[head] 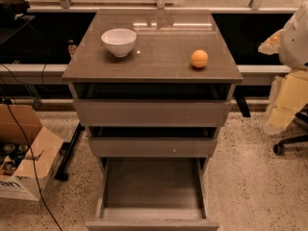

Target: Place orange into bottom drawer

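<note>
Orange (199,58) is seen resting on the cabinet top (159,52), near its right front edge, well apart from the bowl (119,41). The bottom drawer (153,186) is pulled open. The gripper (275,41) is seen at the right edge, apart from the fruit; it is open. The orange is best taken from above, across its middle, so it is not rolled away.

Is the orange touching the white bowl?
Apart. The camera view shows bare cabinet top between the orange and the white bowl. The gripper is off at the right edge, away from both.
</note>
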`<move>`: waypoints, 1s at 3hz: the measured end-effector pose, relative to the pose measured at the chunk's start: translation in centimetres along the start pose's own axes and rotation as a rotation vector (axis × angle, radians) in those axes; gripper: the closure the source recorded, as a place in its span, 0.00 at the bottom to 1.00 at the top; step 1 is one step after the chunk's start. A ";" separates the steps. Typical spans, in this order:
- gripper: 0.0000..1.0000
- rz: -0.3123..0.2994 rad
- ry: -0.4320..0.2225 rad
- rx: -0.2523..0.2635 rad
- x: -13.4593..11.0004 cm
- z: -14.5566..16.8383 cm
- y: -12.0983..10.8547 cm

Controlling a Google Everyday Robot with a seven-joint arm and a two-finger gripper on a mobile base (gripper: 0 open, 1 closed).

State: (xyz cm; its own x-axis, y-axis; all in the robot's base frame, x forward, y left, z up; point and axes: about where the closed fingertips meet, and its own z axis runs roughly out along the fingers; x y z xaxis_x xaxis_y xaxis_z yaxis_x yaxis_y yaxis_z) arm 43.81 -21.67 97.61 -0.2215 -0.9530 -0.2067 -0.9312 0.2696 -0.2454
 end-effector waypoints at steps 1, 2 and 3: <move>0.00 -0.001 -0.012 0.001 -0.3 0.2 -0.3; 0.00 -0.009 -0.095 0.003 -2.2 2.0 -2.2; 0.00 -0.028 -0.221 0.001 -4.6 4.1 -5.2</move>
State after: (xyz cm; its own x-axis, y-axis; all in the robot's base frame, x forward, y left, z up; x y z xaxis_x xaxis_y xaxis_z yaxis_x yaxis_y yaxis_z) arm 50.89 -18.14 96.00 -0.1270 -0.9065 -0.4026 -0.9356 0.2442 -0.2549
